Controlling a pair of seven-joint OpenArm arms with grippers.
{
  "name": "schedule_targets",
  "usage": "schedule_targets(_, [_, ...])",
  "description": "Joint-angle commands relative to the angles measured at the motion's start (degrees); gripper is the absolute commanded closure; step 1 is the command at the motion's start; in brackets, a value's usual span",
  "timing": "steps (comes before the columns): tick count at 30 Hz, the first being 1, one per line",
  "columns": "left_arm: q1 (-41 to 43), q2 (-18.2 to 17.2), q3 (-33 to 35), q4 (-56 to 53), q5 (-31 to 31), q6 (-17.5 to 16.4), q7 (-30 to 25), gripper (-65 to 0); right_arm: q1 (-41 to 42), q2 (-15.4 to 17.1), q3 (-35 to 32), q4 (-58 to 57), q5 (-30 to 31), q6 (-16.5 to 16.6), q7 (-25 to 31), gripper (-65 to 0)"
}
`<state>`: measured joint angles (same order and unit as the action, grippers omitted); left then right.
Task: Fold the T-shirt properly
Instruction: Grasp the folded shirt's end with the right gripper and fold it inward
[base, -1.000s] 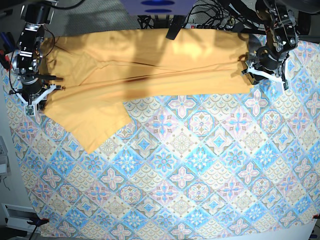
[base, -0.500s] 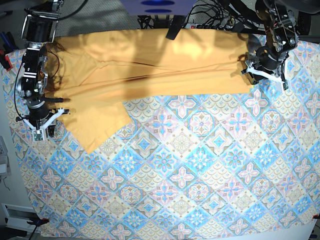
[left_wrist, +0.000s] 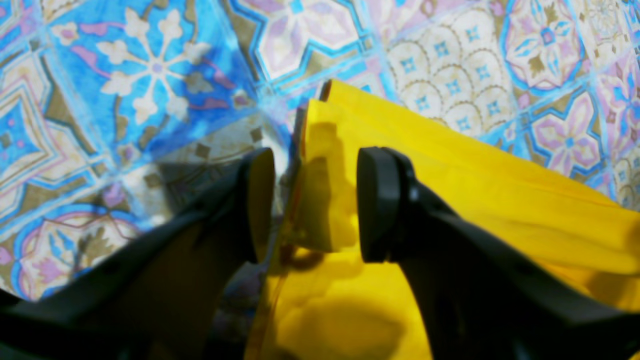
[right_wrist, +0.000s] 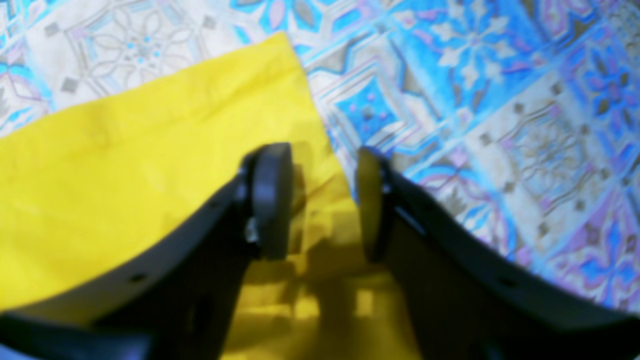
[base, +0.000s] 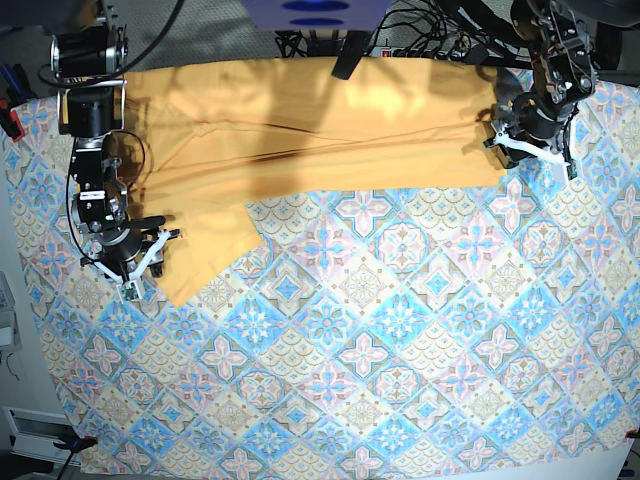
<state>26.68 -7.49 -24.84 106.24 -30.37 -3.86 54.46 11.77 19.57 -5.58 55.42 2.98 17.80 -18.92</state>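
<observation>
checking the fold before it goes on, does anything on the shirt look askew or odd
The T-shirt lies in a long band, but one flap juts out toward the near side at its end by the right gripper, breaking the straight lower edge.

The left hand (left_wrist: 316, 205) reaches down from the near edge of the view, its two black fingers (left_wrist: 377, 200) standing apart. Between them lies the corner of the T-shirt (left_wrist: 450, 165), a bright yellow fold of several stacked layers, and the right finger rests over the cloth. The shirt runs off to the right and near side. The blue-and-pink tiled tablecloth (left_wrist: 150, 80) covers the worktop to the left and far side.
</observation>
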Motion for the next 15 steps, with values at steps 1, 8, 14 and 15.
schedule_targets(1, [-0.1,-0.5,-0.2,1.1,-0.4,-0.2,-0.8,-27.0,1.5,1.1,0.4,0.0,0.0,-0.4,1.0,-25.2])
schedule_targets(8, [-0.2,-0.5,-0.2,1.1,-0.4,-0.3,-0.8,-27.0,4.7,1.1,0.0,-6.1,0.1,-0.4,1.4,-28.3])
schedule_targets(14, [-0.2,-0.5,-0.2,1.1,-0.4,-0.3,-0.8,-26.8,5.4,1.1,-0.2,-9.0,0.1,-0.4,1.5,-28.1])
schedule_targets(15, [-0.2,-0.5,-0.2,1.1,-0.4,-0.3,-0.8,-26.8,5.4,1.1,-0.2,-9.5,0.1,-0.4,1.5,-28.1])
